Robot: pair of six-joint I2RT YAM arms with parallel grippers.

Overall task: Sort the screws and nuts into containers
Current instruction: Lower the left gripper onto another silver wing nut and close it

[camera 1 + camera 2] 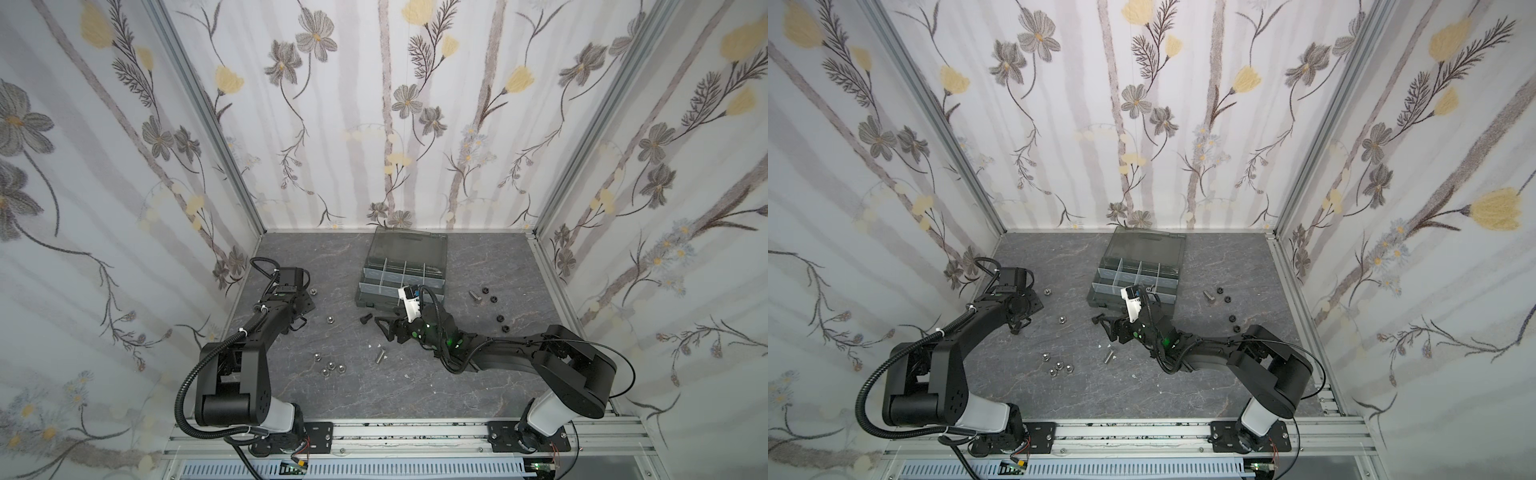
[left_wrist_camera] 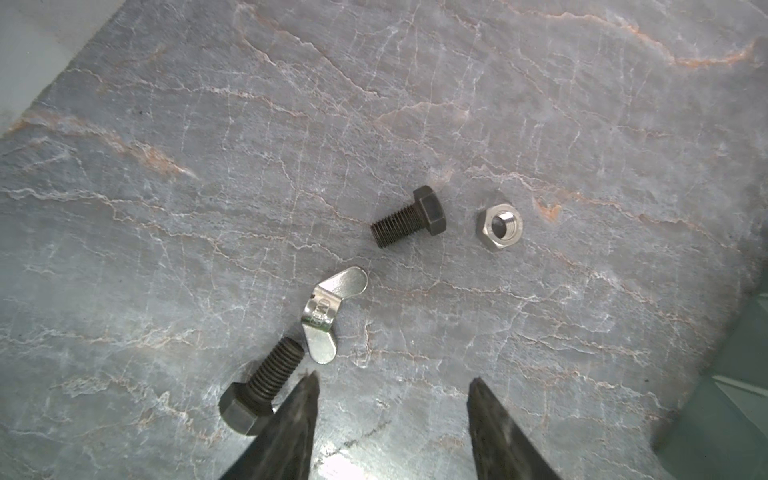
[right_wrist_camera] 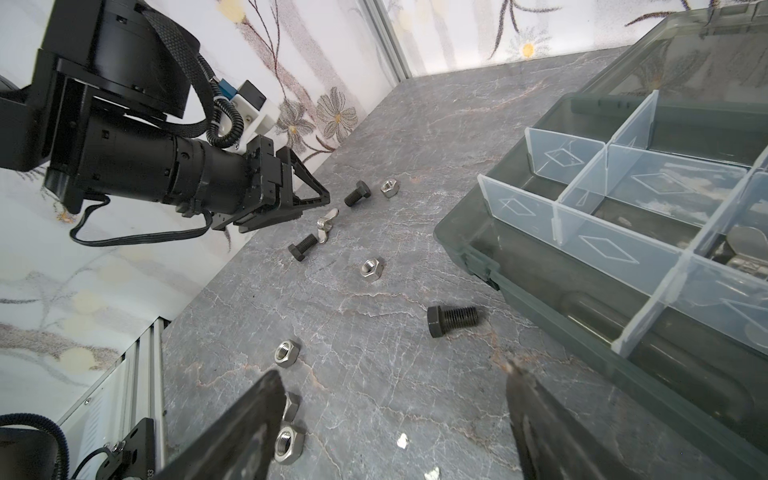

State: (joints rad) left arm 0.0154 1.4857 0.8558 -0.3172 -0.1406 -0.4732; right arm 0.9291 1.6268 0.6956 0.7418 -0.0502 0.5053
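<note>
The dark organizer case [image 1: 374, 300] [image 3: 540, 303] lies open at the back centre, its containers split by pale dividers [image 3: 582, 195]. My left gripper [image 2: 394, 378] [image 3: 320, 201] is open low over the slab by the left wall, with nothing between its fingers. Beside one fingertip lies a black screw [image 2: 259, 384], then a silver wing nut [image 2: 326, 316], a second black screw [image 2: 411, 216] and a silver nut [image 2: 498, 226]. My right gripper [image 3: 392, 370] [image 1: 384, 328] is open in front of the case. A black screw [image 3: 451, 318] [image 1: 365, 320] lies just ahead of it.
A silver screw [image 1: 379, 356] and several silver nuts [image 1: 330, 368] lie at centre front. Right of the case are another silver screw [image 1: 475, 296] and several black nuts [image 1: 493, 299]. Silver parts [image 3: 744, 253] lie in one compartment. Patterned walls close three sides.
</note>
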